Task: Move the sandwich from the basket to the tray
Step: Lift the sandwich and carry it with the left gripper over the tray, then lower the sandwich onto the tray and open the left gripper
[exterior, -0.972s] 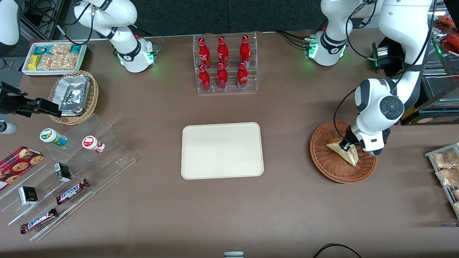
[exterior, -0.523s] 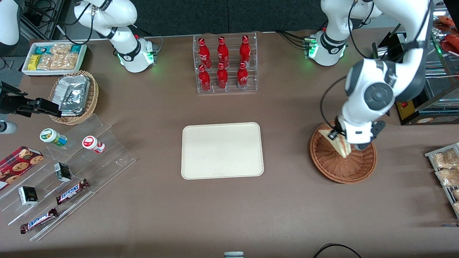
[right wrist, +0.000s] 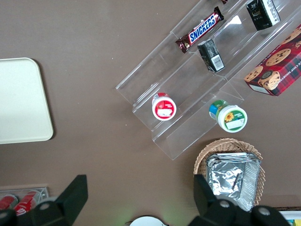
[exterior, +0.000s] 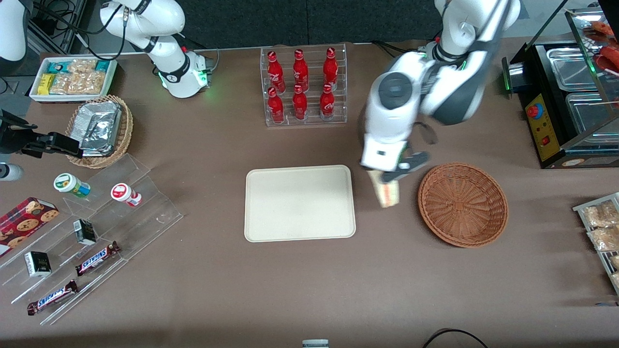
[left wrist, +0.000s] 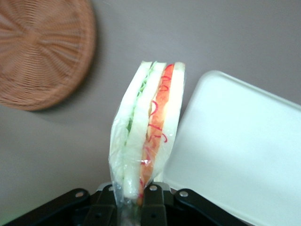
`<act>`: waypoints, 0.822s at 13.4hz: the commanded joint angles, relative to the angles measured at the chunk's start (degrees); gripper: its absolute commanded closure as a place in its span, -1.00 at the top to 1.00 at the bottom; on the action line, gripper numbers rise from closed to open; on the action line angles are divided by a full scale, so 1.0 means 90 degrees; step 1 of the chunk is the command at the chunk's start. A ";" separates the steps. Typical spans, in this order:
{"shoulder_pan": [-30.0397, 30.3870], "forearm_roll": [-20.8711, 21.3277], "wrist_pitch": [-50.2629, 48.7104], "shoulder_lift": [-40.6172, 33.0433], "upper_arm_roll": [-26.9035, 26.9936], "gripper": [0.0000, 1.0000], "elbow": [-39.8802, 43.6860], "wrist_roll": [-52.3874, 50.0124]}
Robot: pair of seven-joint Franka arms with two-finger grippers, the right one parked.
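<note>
Blocking much of the front view's sight of the grasp, the left arm's white wrist housing covers the gripper (exterior: 387, 178) from above; only the sandwich's (exterior: 388, 194) lower end shows below it there. The wrist view cuts off the gripper body, showing just the black finger bases, and the tray (left wrist: 240, 150) and basket (left wrist: 40, 52) each run partly out of that picture.

Sandwich (left wrist: 146, 136): pale cream bread slices in a triangular wedge, sealed in clear glossy film that bunches between the fingers (left wrist: 154, 203). Orange-red filling with thin red squiggles on one side of the cut edge, a green strip on the other. Basket (exterior: 463, 204): round, shallow, reddish-brown wicker, weave radiating from the centre, nothing in it. Tray (exterior: 300, 203): flat cream-beige plastic, rounded corners, low raised rim, bare surface.

Gripper state: fingers clamped on the sandwich's narrow end, wedge hanging straight out from the fingertips, cut edge facing the wrist camera. Sandwich is in the air, touching neither container, over the bare brown table (exterior: 387, 270) in the gap between tray and basket, nearer the tray's edge.
</note>
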 commanded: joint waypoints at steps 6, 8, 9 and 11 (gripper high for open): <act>-0.0884 0.0090 0.1018 0.2458 0.0102 -0.74 0.1925 -0.0024; -0.1128 0.0197 0.1069 0.2761 0.0121 -0.74 0.2071 -0.0063; -0.1138 0.0294 0.1069 0.2850 0.0112 -0.74 0.2091 -0.0034; -0.1167 0.0383 0.1195 0.3016 0.0112 -0.73 0.2121 -0.0014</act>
